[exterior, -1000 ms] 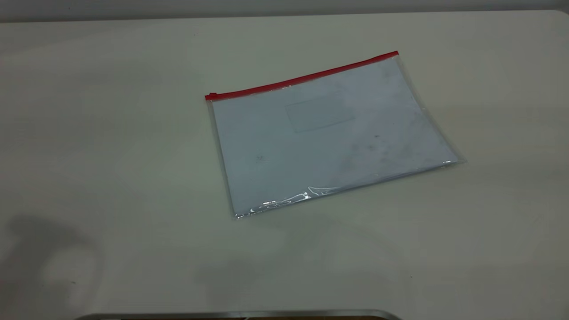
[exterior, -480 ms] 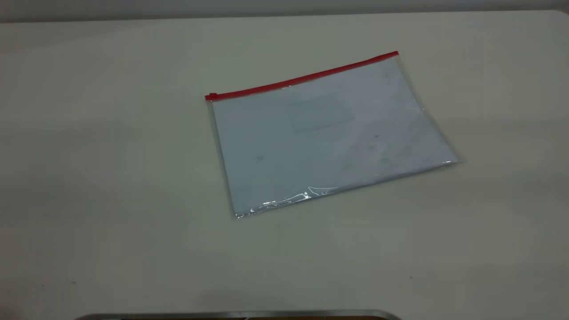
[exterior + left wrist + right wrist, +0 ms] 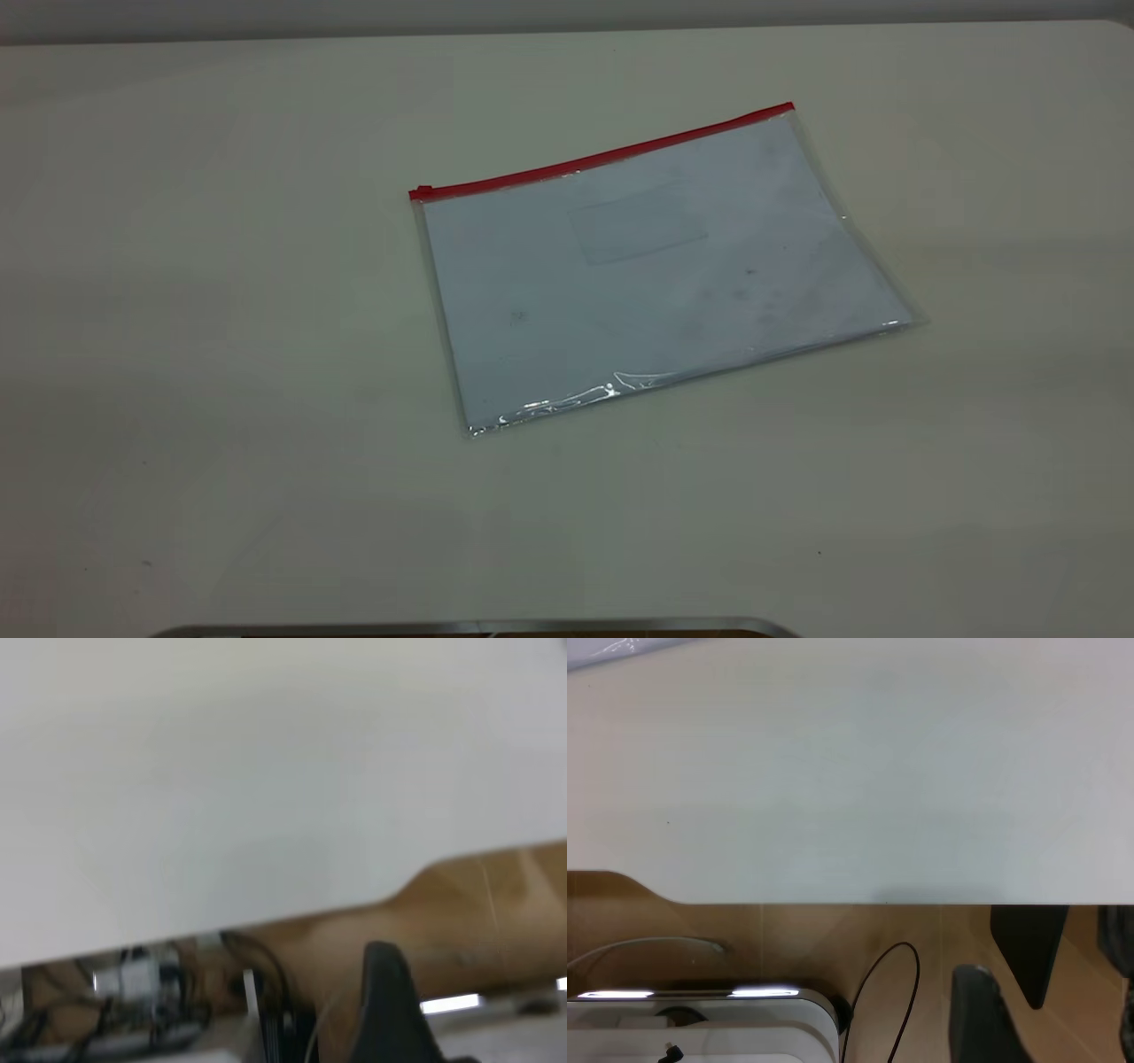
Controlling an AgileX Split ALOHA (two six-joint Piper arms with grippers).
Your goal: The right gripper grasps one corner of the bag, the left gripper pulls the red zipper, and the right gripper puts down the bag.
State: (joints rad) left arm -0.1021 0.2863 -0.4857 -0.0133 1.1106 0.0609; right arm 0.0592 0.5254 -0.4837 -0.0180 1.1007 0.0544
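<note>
The bag (image 3: 656,266) lies flat on the pale table (image 3: 221,310), clear plastic with white paper inside. Its red zipper (image 3: 602,159) runs along the far long edge, with the slider tab (image 3: 423,191) at the left end. The corner of the bag (image 3: 787,113) at the zipper's right end rests on the table. Neither arm shows in the exterior view. My left gripper (image 3: 483,1023) hangs beyond the table edge; one black finger (image 3: 390,1010) shows with empty space beside it. My right gripper (image 3: 1050,1014) is also off the table and open. A sliver of the bag (image 3: 620,647) shows far off.
A metal rim (image 3: 478,627) runs along the table's near edge. Below the table edge lie a wooden floor (image 3: 797,948), a black cable (image 3: 895,992) and a white device (image 3: 700,1028). Wires and equipment (image 3: 133,992) sit under the table on the left arm's side.
A dark shadow on the table's near left corner has faded away. The bag has not moved.
</note>
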